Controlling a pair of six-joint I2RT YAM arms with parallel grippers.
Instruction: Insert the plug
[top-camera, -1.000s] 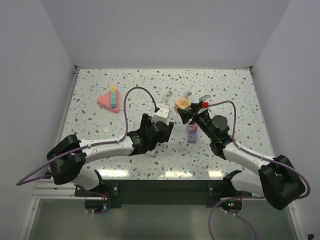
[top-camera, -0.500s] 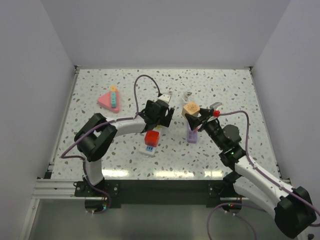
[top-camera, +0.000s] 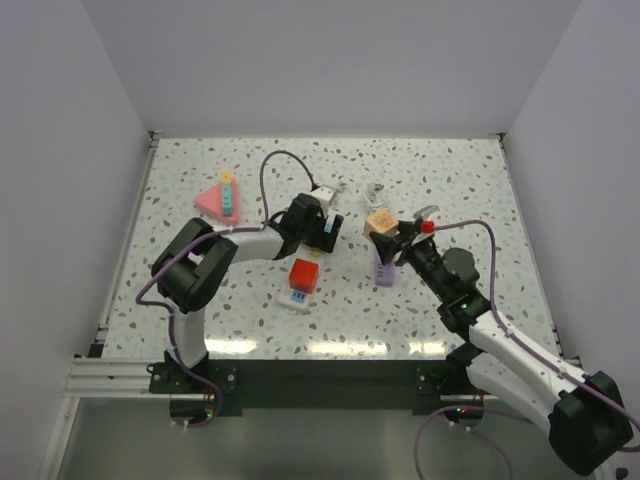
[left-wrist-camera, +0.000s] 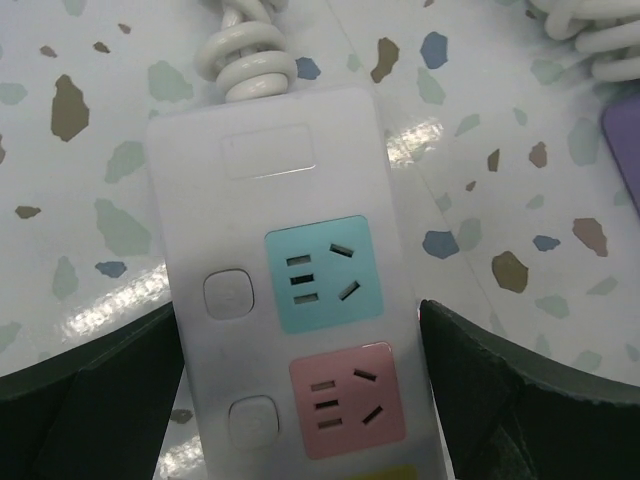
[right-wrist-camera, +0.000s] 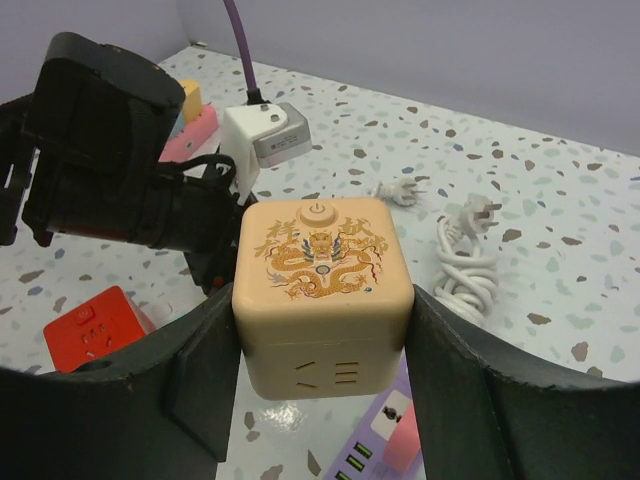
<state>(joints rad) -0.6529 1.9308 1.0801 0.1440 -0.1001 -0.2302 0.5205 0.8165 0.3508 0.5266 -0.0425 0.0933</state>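
Note:
My right gripper is shut on a beige cube socket with a dragon print and holds it above a purple power strip. In the top view the cube hangs over the purple strip. My left gripper straddles a white power strip with blue and pink sockets, its fingers open on either side of it. A white plug and a coiled white cable lie on the table behind the cube.
A red cube socket sits on a white base in the table's middle. A pink triangular block with a coloured strip lies at the far left. Purple arm cables arc over the table.
The left arm has moved down to the white strip, uncovering the red cube. The right gripper with the beige cube has shifted slightly right and down.

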